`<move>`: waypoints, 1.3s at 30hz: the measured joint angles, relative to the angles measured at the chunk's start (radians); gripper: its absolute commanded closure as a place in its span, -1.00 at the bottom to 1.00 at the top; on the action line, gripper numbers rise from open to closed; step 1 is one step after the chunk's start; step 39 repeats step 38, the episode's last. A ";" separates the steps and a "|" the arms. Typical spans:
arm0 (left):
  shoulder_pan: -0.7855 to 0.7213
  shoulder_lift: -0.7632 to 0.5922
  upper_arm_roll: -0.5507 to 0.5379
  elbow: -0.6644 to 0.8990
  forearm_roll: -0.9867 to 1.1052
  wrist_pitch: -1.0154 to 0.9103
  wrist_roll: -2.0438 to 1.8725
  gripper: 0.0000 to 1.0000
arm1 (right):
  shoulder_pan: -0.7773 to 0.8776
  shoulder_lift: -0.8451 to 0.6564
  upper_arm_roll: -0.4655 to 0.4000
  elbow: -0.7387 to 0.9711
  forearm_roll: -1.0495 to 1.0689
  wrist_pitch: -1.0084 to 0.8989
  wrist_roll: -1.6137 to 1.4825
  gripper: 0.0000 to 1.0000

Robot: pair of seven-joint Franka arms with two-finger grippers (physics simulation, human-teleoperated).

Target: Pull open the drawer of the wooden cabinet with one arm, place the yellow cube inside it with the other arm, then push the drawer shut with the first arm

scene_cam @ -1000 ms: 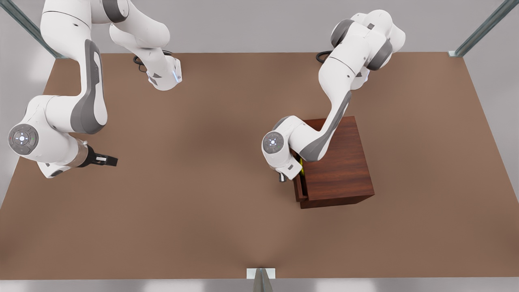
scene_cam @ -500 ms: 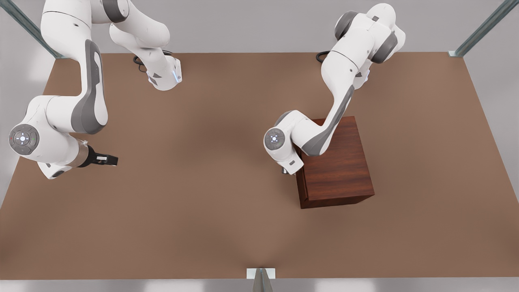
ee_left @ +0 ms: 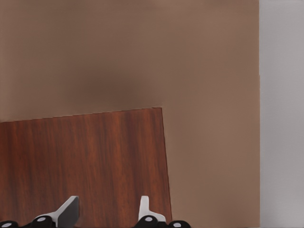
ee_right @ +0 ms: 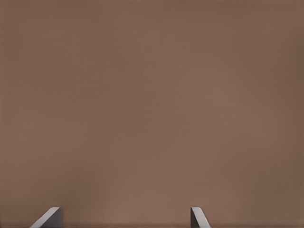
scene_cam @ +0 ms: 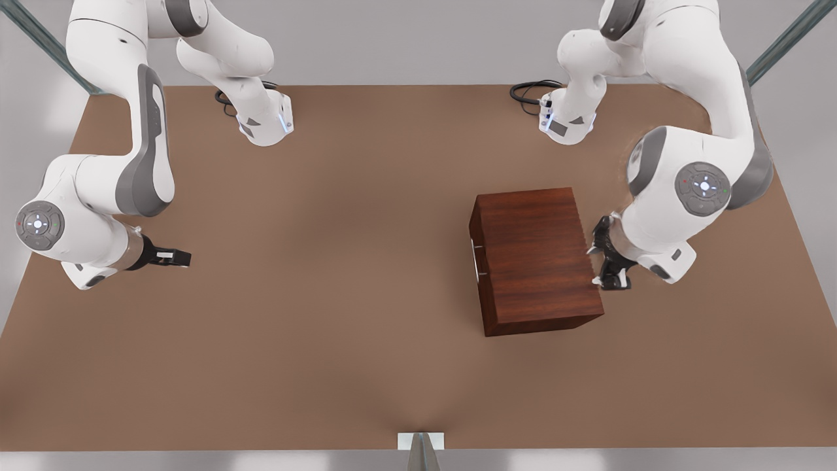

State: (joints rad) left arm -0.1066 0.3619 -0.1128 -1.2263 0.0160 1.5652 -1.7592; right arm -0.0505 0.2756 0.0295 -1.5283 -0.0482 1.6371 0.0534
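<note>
Since the earlier frames the arm over the wooden cabinet [scene_cam: 536,258] had swung to its right edge; the drawer [scene_cam: 476,258] sat flush. Lower left, the right gripper [scene_cam: 178,257] waited, fingers spread. Right of centre, the left gripper [scene_cam: 609,261] hovered spread, empty; a careless retreat might nudge the cabinet.

No readable text or labels.

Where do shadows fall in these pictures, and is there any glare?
Front view: soft, even light, no glare, just a faint darker patch on the table near its middle. Left wrist view: a blurry shadow on the table beyond the cabinet, past the open left gripper. Right wrist view: flat, shadowless brown table ahead of the open right gripper.
</note>
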 measured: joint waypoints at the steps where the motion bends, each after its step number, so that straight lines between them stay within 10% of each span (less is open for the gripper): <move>1: 0.041 -0.004 0.004 0.014 -0.013 -0.023 0.094 -1.00 | 0.000 0.000 0.000 0.000 0.000 0.000 -0.001 -1.00; 17: 0.091 -0.081 0.033 -0.121 -0.103 0.028 1.159 -1.00 | -0.001 0.000 0.000 0.000 0.000 0.000 -0.009 -1.00; 39: 0.077 -0.082 0.032 -0.115 -0.061 -0.021 1.645 -1.00 | 0.000 0.000 0.000 0.000 0.000 0.000 -0.013 -1.00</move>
